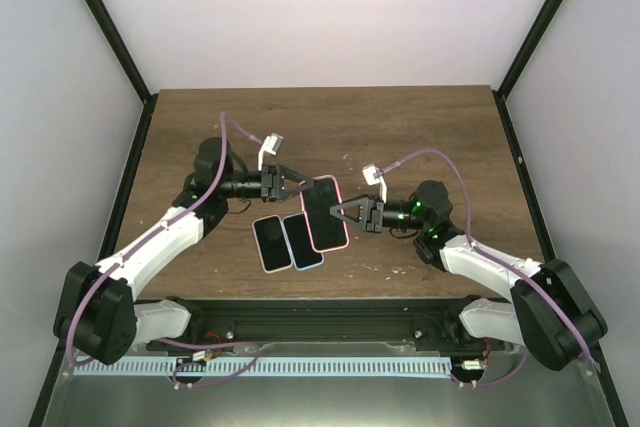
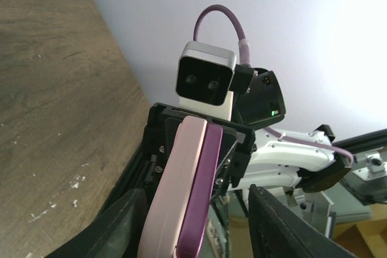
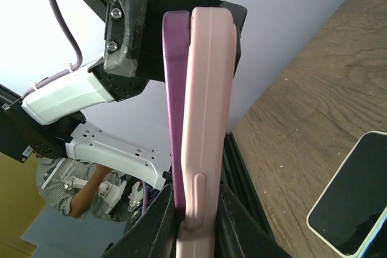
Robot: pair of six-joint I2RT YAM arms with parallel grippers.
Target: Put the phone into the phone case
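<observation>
1. The right gripper (image 3: pixel 196 219) is clamping the pink silicone phone case (image 3: pixel 208 119) and purple phone (image 3: pixel 175 89) together above the middle of the wooden tabletop (image 1: pixel 400 137).
2. The left gripper (image 2: pixel 202 228) is straddling their far-left end, jaws apart.
3. Seating looks half done; next, the phone is needing a squeeze flush into the case.

Purple phone (image 3: pixel 174 89), dark screen up, lies flat against a pink case (image 3: pixel 208 119), its purple side showing beside the case's wall, near the table's (image 1: pixel 400 137) middle.
</observation>
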